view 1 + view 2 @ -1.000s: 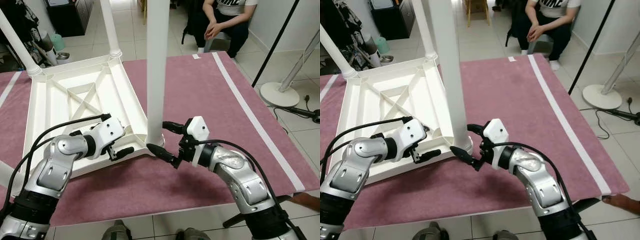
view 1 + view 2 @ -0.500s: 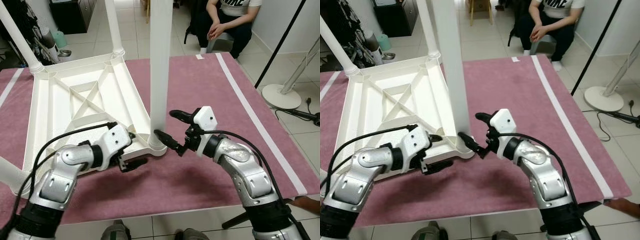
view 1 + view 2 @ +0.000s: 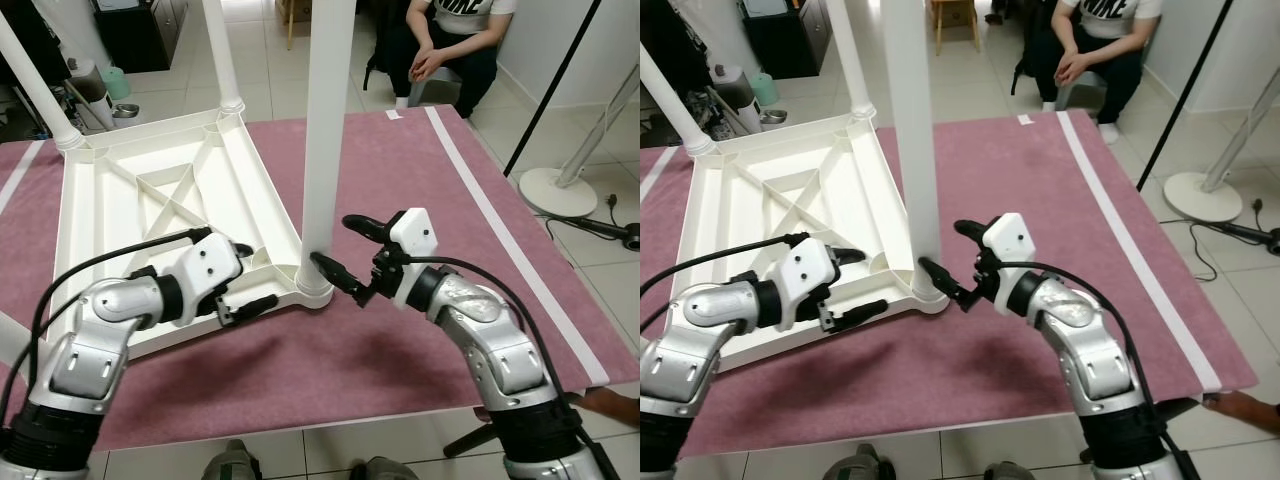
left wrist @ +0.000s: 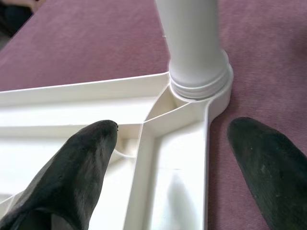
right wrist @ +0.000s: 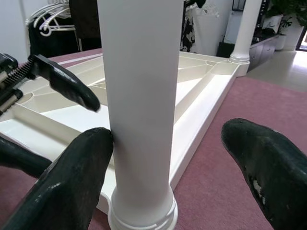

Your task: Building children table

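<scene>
The white tabletop [image 3: 150, 210] lies upside down on the mauve rug [image 3: 420, 190]. A leg [image 3: 325, 150] stands upright in its near corner socket. The right gripper [image 3: 352, 255] is spread around the leg's base, one finger [image 5: 81, 158] touching. The left gripper [image 3: 245, 280] is spread over the tabletop rim beside the leg, holding nothing.

Near table leg [image 3: 327, 130] top (and seated person [image 3: 450, 40]) cropped.

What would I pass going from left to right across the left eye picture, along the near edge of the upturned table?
Left hand → near white table leg → right hand → white stripe on the mat → fan base.
</scene>
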Controlling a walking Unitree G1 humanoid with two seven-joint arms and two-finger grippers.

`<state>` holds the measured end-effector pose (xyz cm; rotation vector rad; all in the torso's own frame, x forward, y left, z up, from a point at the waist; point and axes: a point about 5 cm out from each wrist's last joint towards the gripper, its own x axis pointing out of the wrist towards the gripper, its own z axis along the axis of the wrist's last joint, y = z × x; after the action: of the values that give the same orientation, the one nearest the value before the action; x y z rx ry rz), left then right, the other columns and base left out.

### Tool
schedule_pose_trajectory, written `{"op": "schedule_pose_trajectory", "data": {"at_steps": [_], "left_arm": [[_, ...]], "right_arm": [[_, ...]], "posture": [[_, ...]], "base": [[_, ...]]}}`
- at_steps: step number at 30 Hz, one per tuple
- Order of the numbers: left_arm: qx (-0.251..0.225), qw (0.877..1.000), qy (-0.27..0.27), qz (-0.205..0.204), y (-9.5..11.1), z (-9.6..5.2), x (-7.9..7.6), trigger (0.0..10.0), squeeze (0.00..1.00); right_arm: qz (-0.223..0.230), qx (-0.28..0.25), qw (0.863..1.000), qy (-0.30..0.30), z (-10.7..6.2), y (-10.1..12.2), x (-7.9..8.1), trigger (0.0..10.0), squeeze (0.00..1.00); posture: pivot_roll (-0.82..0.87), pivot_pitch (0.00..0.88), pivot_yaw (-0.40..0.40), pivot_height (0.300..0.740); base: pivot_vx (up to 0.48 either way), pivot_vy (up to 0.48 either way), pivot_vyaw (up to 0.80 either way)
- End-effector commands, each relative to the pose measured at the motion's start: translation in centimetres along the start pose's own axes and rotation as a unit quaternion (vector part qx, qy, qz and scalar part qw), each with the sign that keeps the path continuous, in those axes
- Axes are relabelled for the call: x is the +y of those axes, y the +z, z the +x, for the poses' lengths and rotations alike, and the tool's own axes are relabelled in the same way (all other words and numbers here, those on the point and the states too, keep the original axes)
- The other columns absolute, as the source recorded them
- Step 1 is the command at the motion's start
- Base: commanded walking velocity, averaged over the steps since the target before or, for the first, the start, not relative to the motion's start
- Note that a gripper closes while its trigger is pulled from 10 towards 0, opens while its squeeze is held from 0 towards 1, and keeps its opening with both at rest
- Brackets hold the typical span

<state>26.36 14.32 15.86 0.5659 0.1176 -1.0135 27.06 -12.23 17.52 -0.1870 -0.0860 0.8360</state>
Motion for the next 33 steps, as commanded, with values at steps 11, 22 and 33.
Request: {"op": "schedule_pose_trajectory", "data": {"at_steps": [11, 22, 33], "left_arm": [[0.008, 0.998, -0.056, 0.020, 0.5, 1.4, -1.2, 10.0, 0.00], [0.059, 0.995, -0.072, 0.046, -1.3, 2.7, -0.5, 10.0, 0.00], [0.119, 0.990, -0.061, 0.049, -3.8, 4.0, 1.5, 8.3, 0.00]], "right_arm": [[-0.022, 0.013, 0.994, 0.107, 0.9, -0.1, 1.1, 10.0, 0.00], [-0.052, -0.001, 0.996, 0.071, 1.7, 1.2, -1.6, 10.0, 0.00], [-0.047, 0.009, 0.996, 0.072, 0.8, 0.6, -1.7, 10.0, 0.00]], "posture": [[0.01, 0.000, 0.087, 0.740], [0.04, 0.000, 0.080, 0.740], [0.02, 0.000, 0.083, 0.740]], "base": [[0.000, 0.000, 0.00], [0.000, 0.000, 0.00], [0.000, 0.000, 0.00]]}}
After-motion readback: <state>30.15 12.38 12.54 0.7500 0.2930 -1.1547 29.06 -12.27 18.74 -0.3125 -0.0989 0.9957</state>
